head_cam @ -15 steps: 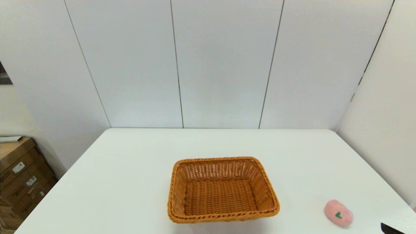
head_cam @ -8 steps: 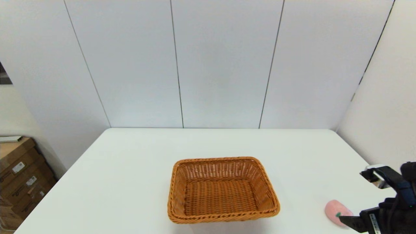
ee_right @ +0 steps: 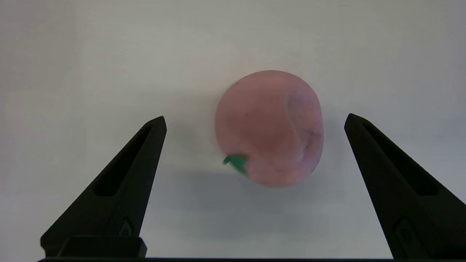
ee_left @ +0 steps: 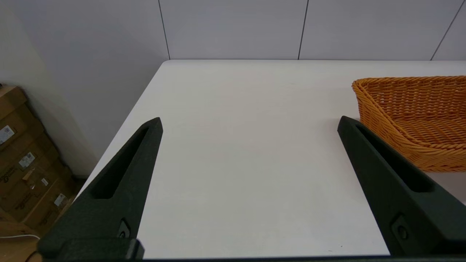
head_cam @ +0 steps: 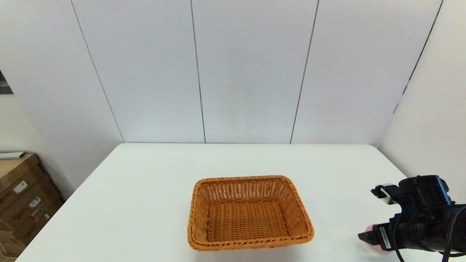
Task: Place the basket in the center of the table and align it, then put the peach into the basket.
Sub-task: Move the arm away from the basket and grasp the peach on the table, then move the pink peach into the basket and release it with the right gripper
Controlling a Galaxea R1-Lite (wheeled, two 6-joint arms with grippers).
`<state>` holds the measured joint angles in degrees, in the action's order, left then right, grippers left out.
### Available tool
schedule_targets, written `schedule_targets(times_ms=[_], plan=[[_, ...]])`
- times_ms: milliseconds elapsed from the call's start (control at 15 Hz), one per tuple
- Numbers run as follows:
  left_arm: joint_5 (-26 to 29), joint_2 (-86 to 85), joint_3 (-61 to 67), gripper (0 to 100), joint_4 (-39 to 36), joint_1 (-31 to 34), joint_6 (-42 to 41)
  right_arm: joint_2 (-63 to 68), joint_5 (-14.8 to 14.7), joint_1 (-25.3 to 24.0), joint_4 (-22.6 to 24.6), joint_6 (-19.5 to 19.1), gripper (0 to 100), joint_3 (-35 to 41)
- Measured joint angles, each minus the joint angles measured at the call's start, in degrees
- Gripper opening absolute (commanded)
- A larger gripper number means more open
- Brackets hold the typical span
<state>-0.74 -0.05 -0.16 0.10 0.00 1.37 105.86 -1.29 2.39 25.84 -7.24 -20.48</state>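
Nearest to us, our right gripper [ee_right: 255,120] hangs over the peach [ee_right: 268,128] at the table's [head_cam: 145,203] near right corner, jaws spread wide, one finger on either side of the fruit and neither touching it; in the head view the arm hides all but a pink sliver of the peach [head_cam: 368,229]. The fruit sits slightly off the midline between the fingers, closer to one than the other, so we judge a small sideways correction is due before descending. We would then lower straight down until the tips bracket the widest part, and close gently, since it looks soft and may squash or roll out. Farther in, the basket [head_cam: 249,212] rests empty about mid-table, sides roughly square to the table edges, so the first part of the task looks done. Our left gripper [ee_left: 249,123] idles high over the near left of the table, jaws spread, holding nothing, just beside the basket's left wall [ee_left: 378,120].
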Motion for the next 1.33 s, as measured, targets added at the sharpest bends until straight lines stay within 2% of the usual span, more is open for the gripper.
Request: schedule_targets(times_ms=[200,267,800,933,1200,1333], plan=[[0.0,0.0,0.0,100,0.0,0.0,0.0,2.3,0.0,0.7,0.3,0.0,100,-0.2],[0.0,0.0,0.0,100,0.0,0.0,0.0,2.7,0.0,0.8,0.3,0.0,0,-0.3],[0.0,0.0,0.0,100,0.0,0.0,0.1,1.5,0.3,0.9,0.3,0.3,0,-0.2],[0.0,0.0,0.0,100,0.0,0.0,0.1,0.9,0.5,0.9,1.8,0.8,0,0.6],[0.0,0.0,0.0,100,0.0,0.0,0.1,0.0,0.6,0.8,9.8,1.8,0,3.0],[0.0,0.0,0.0,100,0.0,0.0,0.1,-1.8,0.7,-0.5,16.0,5.4,0,2.6]])
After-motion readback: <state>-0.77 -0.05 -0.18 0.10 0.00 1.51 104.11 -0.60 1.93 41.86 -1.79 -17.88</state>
